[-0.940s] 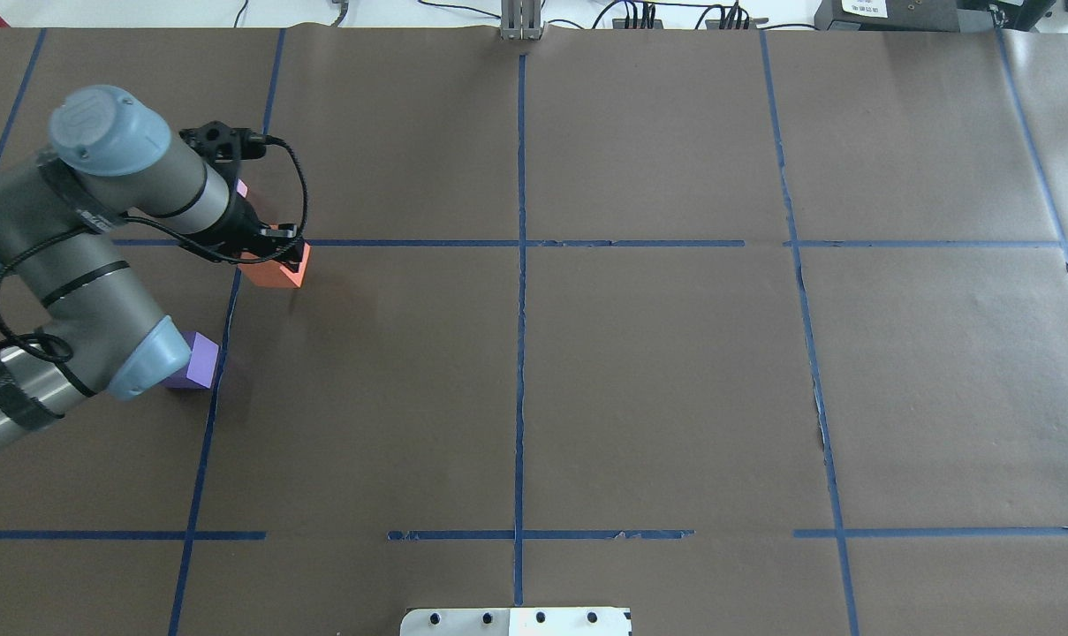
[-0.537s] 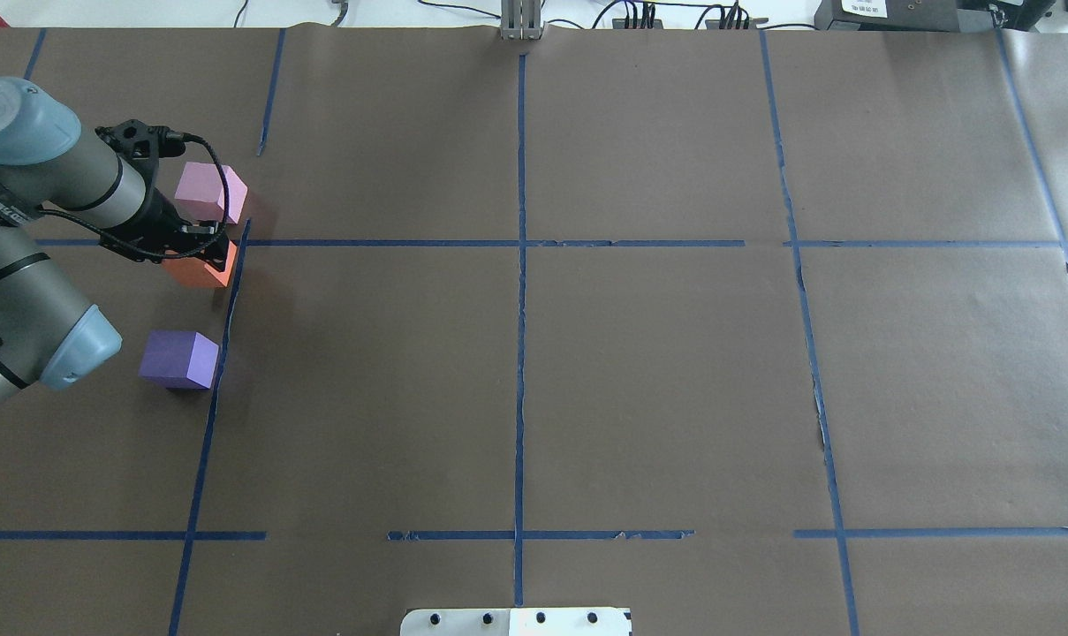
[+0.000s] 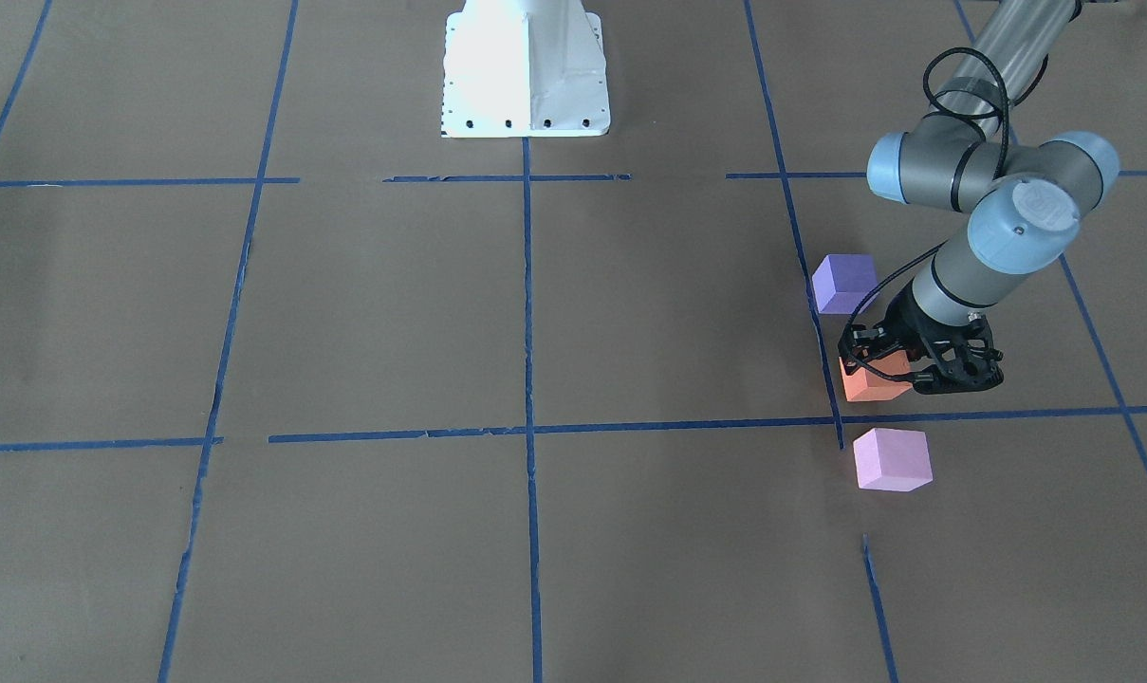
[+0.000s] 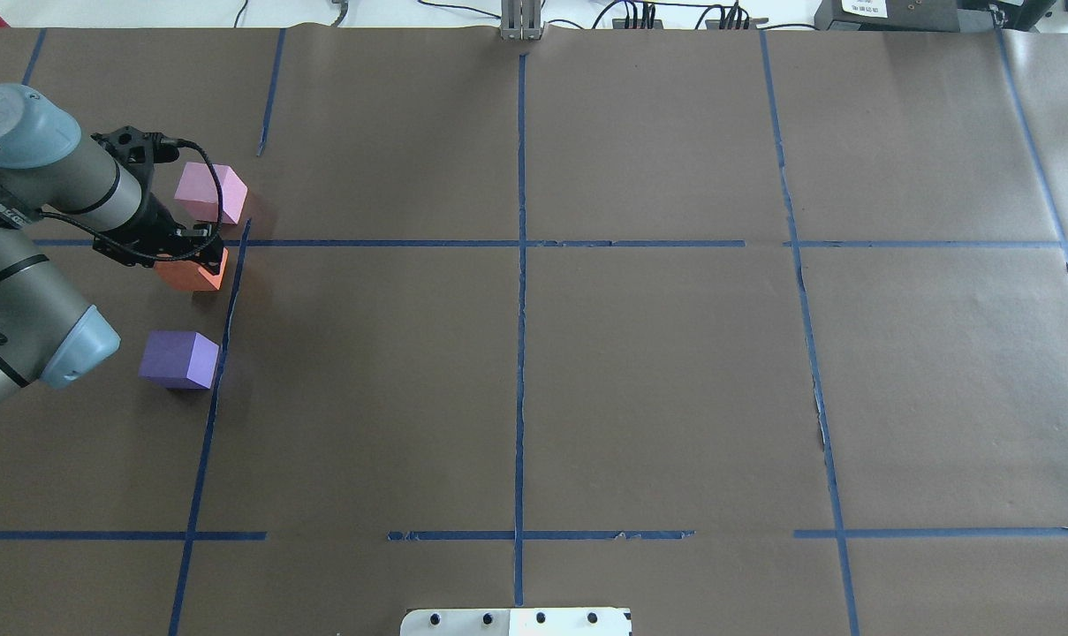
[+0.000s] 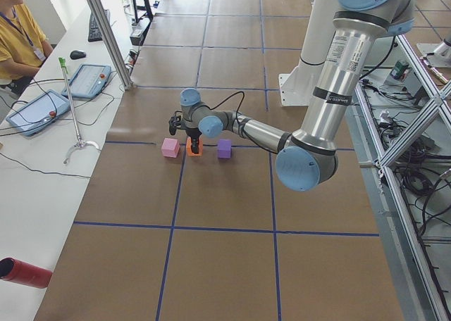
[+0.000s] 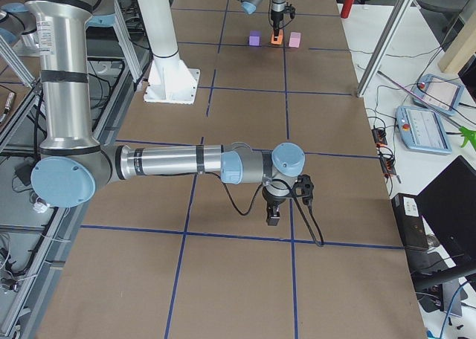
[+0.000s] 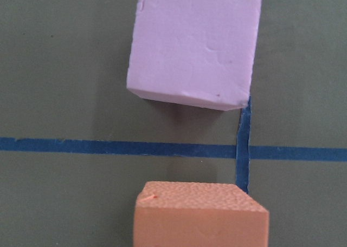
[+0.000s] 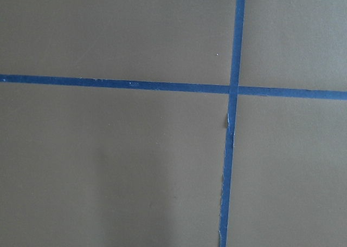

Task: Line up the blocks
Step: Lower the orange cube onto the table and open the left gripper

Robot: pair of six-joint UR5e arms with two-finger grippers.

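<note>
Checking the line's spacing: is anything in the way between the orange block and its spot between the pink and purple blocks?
Nothing visible. The left gripper is releasing the orange block already between the pink block and the purple block; only flat blue tape lies there.

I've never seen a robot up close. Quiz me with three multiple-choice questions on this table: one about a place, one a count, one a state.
1. Which block sits between the other two? A pink block; B purple block; C orange block.
2. How many blocks are there? A three; B two; C five.
3. The pink block is: A stacked on orange; B touching no other block; C leaning on purple.
Answers: C, orange is mid-row in the overhead view; A, one per colour; B, the left wrist view shows blue tape between it and orange.
</note>
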